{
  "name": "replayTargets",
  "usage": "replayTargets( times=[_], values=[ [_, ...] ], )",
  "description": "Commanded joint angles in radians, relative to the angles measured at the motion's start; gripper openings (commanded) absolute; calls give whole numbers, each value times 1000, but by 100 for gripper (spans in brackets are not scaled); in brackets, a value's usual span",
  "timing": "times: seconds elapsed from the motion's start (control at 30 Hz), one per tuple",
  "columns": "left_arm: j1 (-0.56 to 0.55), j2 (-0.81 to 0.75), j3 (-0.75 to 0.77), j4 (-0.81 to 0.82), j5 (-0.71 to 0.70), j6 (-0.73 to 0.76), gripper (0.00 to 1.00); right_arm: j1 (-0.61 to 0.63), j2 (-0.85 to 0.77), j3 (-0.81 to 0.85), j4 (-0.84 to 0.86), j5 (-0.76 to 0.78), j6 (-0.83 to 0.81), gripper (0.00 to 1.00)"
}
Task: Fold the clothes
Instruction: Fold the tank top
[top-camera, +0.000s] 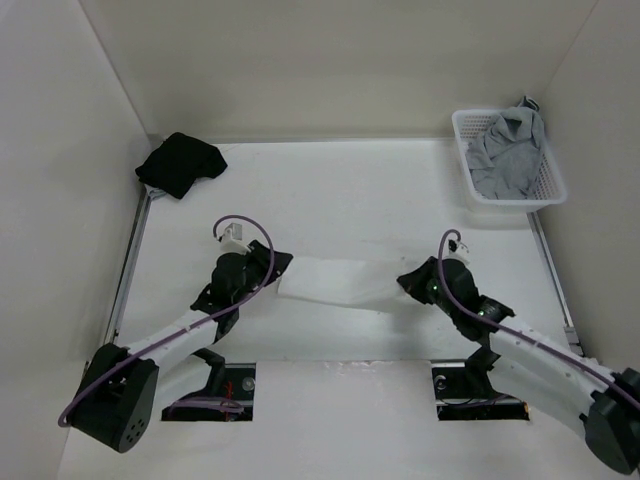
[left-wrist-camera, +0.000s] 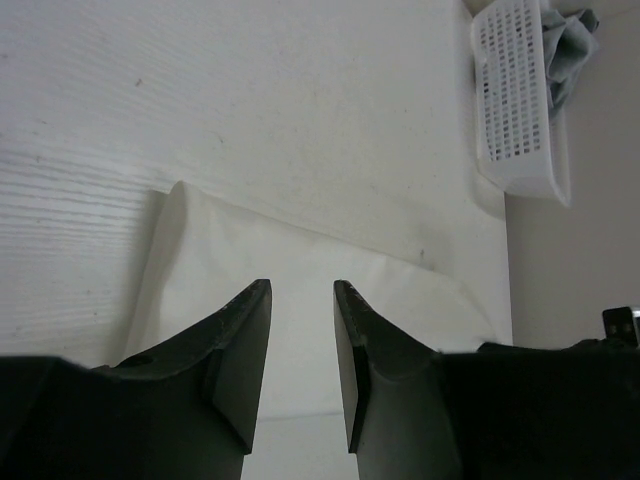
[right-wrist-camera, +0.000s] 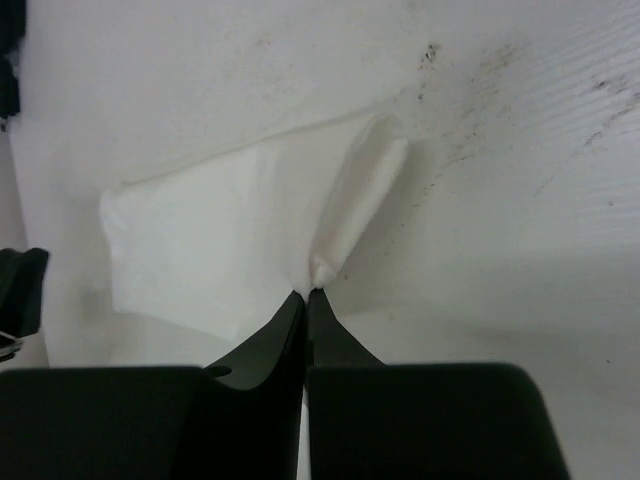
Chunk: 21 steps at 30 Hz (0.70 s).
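On the bench (top-camera: 330, 190), the top (top-camera: 335, 283) is laid between the arms, its right edge clamped in the right fingers (right-wrist-camera: 296, 322). The left fingers (left-wrist-camera: 248, 335), apart over its left end, should be closed before lifting.

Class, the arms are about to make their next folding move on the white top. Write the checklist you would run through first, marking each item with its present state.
1. Right gripper holds the white top: ok, jaws shut on a raised pinch of its edge.
2. Left gripper holds the other end: not ok, jaws apart with the fabric showing between them.
3. Straps tucked in: cannot tell, none visible.
4. Black garment clear of the fold: ok, it lies apart in the far left corner.
5. Basket and grey garment clear: ok, far right, garment inside the basket.
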Motion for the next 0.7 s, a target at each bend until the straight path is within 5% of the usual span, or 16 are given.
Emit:
replayTargets(
  times=[0.0, 0.2, 0.67],
  values=[
    [-48, 21, 53, 65, 7, -25, 30, 1, -123, 82, -226, 72, -71, 3],
    [-91, 9, 65, 74, 4, -40, 30, 74, -41, 325, -358, 125, -183, 4],
    [39, -186, -19, -1, 76, -46, 31, 360, 812, 995, -444, 109, -324, 10]
  ],
)
